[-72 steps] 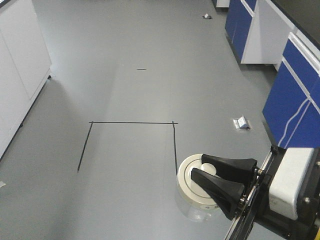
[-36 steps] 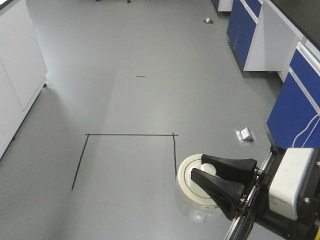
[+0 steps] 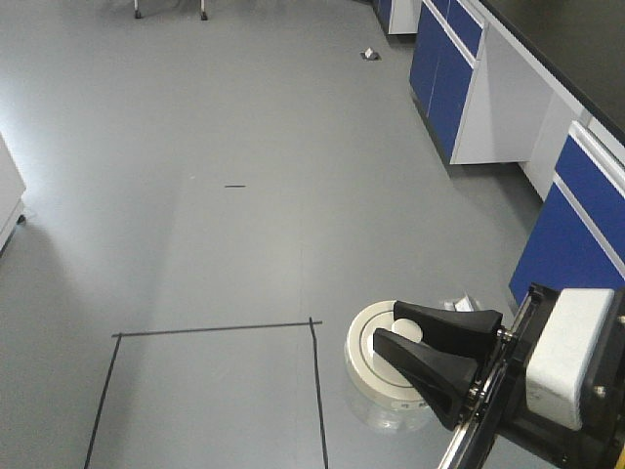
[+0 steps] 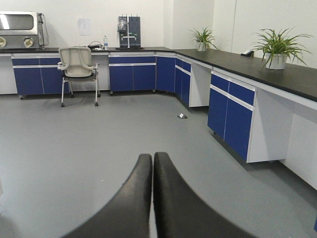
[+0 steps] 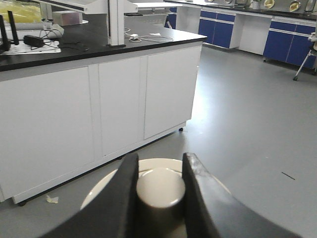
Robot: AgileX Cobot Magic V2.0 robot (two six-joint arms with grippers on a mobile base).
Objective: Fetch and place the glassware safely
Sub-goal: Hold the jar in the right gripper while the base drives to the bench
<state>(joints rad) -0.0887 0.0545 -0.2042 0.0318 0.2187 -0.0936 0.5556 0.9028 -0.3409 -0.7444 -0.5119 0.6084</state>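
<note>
Right gripper (image 3: 389, 326) was clamped on the little knob (image 5: 159, 191) in the middle of the off-white lid (image 3: 363, 363), one black finger on each side. So the whole glass jar (image 3: 383, 416) hung from that single pinch. Only a sliver of the clear body showed under the lid in the front view. Left gripper (image 4: 152, 157) had its fingers pressed together with nothing between them.

From the front, the jar sat just right of the black tape square (image 3: 215, 329) and looked to be up off the grey floor (image 3: 195, 147), not resting on it. A small white bit (image 3: 459, 304) lay on the floor right of the square too, half hidden behind the fingers. Blue cabinets (image 3: 576, 225) stood well off to the right of the square.

Honestly, the sketchy part was the hold. If that lid just sits loose on the glass, the body could slide off and smash on the hard floor. The knob is smooth and round, so a bump or quick turn from the base might let it slip through the fingers. Swinging too near those cabinets wouldn't help either.
</note>
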